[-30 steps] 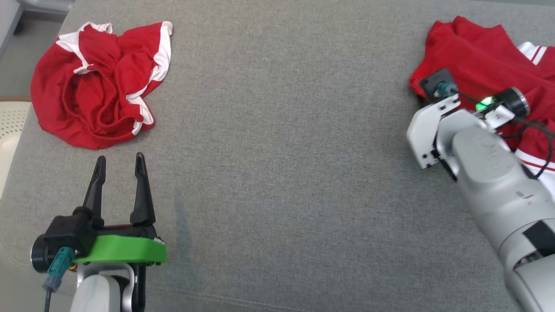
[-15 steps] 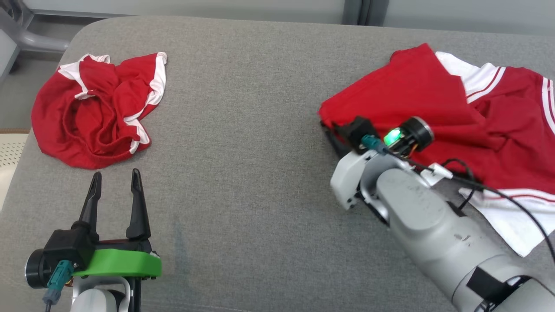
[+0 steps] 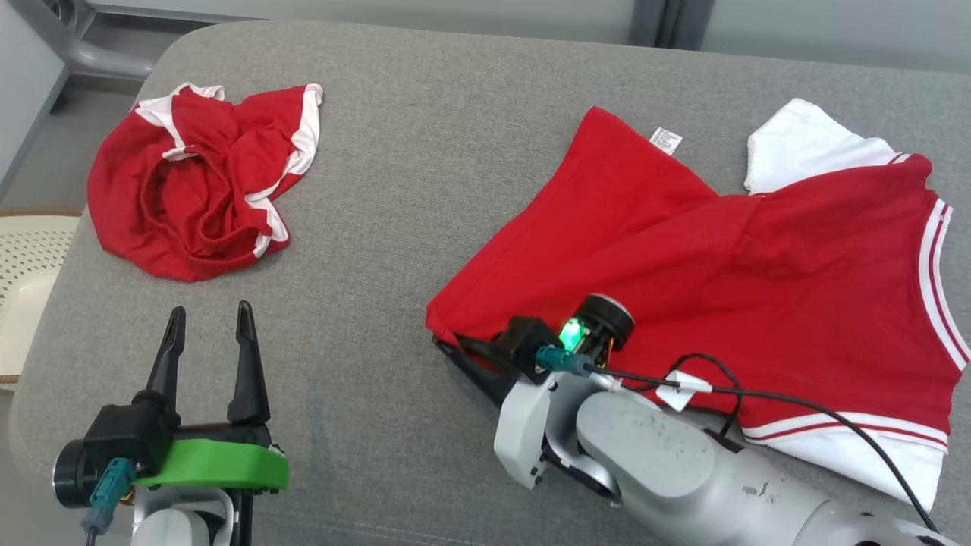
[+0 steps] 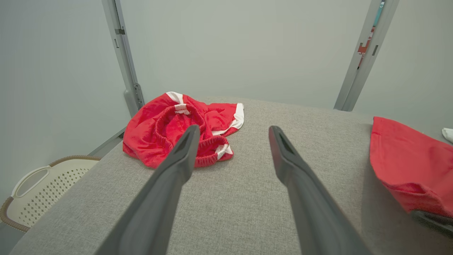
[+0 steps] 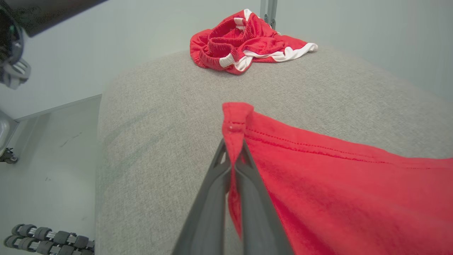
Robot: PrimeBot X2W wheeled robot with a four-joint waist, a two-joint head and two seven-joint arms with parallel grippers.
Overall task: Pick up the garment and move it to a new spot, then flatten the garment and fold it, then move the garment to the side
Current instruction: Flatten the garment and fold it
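A: State of right pincer [image 5: 233, 150]?
B: Clamped tight on the hem corner of the red garment [image 3: 721, 258] — it lies spread over the worktop [image 3: 425, 189], right side.
A: And left pincer [image 3: 210, 312]?
B: Wide open, empty — near left.

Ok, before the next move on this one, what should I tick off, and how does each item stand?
1. Grip: right hand shut on a hem corner of the red shirt: ok.
2. Spare arm: left hand open, holding nothing: ok.
3. Shirt flat on the grey cushion: not ok; creases run across it and the held corner is lifted.
4. Shirt apart from the red shorts: ok, bare cushion lies between them.
5. Black cable clear of the cloth: cannot tell; it runs over the shirt.
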